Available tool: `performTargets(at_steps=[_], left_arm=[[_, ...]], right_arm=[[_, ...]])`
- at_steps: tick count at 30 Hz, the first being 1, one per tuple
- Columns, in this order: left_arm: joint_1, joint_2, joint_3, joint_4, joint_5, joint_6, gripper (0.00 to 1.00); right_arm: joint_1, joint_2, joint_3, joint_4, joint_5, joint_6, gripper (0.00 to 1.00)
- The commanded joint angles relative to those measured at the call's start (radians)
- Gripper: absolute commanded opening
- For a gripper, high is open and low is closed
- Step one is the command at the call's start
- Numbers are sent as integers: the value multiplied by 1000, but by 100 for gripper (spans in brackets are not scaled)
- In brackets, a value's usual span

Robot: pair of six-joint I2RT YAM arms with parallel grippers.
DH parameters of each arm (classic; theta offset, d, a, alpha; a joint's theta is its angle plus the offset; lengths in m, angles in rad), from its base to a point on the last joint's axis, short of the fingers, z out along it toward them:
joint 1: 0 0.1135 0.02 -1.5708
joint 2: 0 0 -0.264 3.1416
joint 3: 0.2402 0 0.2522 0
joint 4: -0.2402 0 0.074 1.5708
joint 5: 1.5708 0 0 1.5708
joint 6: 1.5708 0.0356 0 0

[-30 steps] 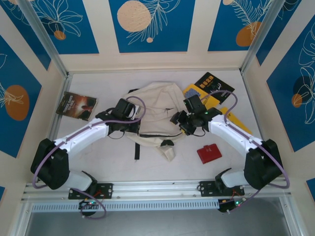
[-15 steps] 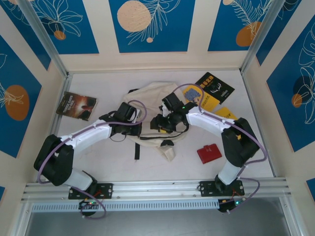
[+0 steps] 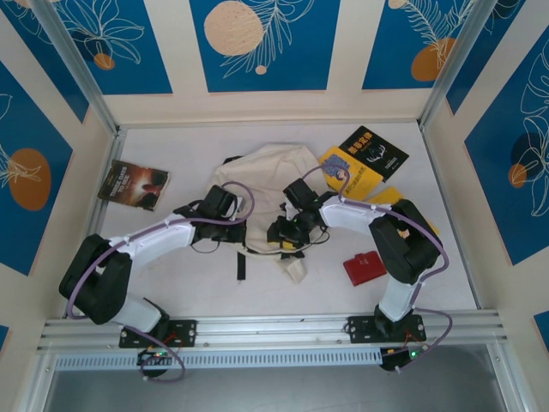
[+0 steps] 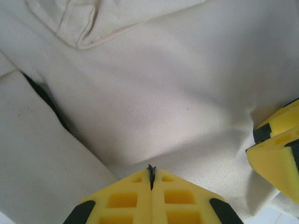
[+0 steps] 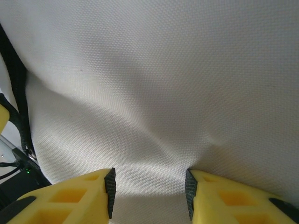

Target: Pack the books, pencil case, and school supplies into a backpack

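White counter (image 3: pixel 171 283) carries the backpack (image 3: pixel 270 172) at its centre, books (image 3: pixel 373 153) lying to either side. Our left claw (image 4: pixel 151 171) is clamped shut, a dark sliver nipped at its tips; our right claw (image 5: pixel 149 186) stands parted over cream fabric. We should gather a deep fold before closing, then pull gently apart.

Lab booth: aluminium frame (image 3: pixel 274 329), printed panels (image 3: pixel 262 43)

light: bright, even | shadows: soft | focus: wrist close-ups slightly soft
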Motion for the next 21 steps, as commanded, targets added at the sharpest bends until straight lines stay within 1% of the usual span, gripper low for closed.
performTargets(at_steps=[1, 4, 7, 11, 15, 17, 21], left_arm=[[0, -8, 56, 17, 6, 60, 0], [2, -12, 62, 27, 9, 90, 0], [5, -3, 74, 32, 9, 109, 0], [11, 27, 97, 22, 29, 120, 0], [14, 45, 107, 36, 58, 119, 0], [15, 48, 113, 38, 58, 115, 0], [16, 47, 113, 47, 48, 114, 0]], right_arm=[[25, -67, 9, 0, 3, -104, 43], [71, -99, -3, 40, -11, -200, 43], [105, -113, -29, 82, -19, -252, 45], [111, -127, -68, 152, -44, -249, 47], [105, -137, -119, 230, -67, -231, 47], [104, -127, -129, 231, -57, -228, 46], [102, -104, -130, 200, -3, -233, 37]])
